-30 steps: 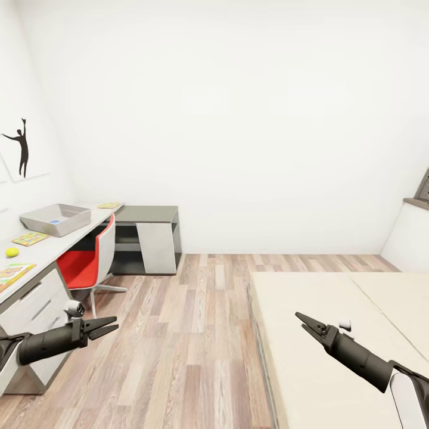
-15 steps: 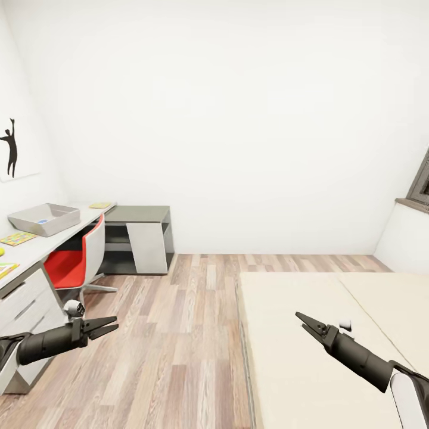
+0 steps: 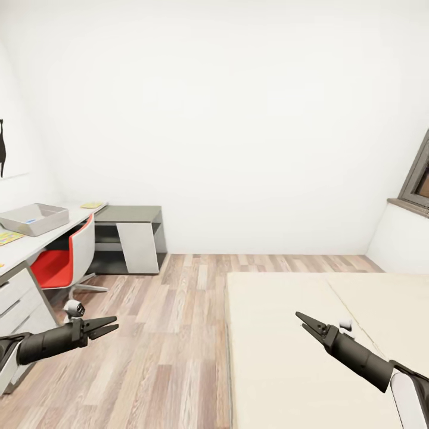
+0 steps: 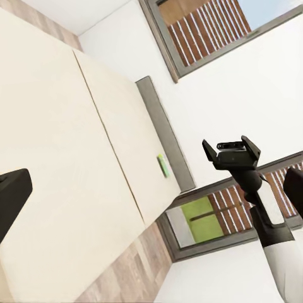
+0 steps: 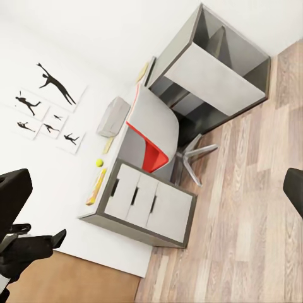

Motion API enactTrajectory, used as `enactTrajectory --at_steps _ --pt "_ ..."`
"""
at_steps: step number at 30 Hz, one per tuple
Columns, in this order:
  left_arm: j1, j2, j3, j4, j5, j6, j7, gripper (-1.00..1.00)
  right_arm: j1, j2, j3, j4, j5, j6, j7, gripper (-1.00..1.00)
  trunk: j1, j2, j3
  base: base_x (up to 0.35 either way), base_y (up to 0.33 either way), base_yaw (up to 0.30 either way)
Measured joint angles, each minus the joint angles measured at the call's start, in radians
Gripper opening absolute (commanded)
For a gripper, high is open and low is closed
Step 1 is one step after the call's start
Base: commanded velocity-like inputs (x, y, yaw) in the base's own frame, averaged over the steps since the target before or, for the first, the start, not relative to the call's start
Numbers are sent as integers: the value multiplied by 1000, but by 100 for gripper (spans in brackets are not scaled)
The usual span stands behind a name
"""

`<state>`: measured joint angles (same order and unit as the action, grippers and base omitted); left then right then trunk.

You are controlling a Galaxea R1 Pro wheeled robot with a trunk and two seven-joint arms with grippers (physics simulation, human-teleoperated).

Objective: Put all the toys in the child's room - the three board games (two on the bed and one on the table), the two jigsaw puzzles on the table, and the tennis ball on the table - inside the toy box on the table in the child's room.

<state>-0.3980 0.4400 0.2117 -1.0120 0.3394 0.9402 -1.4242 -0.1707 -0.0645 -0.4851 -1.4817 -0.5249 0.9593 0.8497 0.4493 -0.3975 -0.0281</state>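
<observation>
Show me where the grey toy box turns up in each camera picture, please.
Head view: the toy box sits at the far left, on the table, beyond the red chair.
Right wrist view: the toy box lies on the same table, near the red chair.
Left wrist view: this camera faces the bed and a window instead.
Shared landmark: the wood-plank floor.

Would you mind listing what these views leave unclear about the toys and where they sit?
- Toy box contents, head view: a blue patch shows inside, the near wall hides the rest.
- Jigsaw puzzle, head view: cut off by the left edge.
- Board game on the bed, left wrist view: a thin green sliver, print too small to read.
</observation>
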Motion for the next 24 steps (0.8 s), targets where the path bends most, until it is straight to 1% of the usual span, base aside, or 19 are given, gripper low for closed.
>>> enactTrajectory --at_steps 24 --pt "0 0 0 0 0 -1 0 100 0 0 0 0 0 0 0 100 0 0 0 0 -294 0"
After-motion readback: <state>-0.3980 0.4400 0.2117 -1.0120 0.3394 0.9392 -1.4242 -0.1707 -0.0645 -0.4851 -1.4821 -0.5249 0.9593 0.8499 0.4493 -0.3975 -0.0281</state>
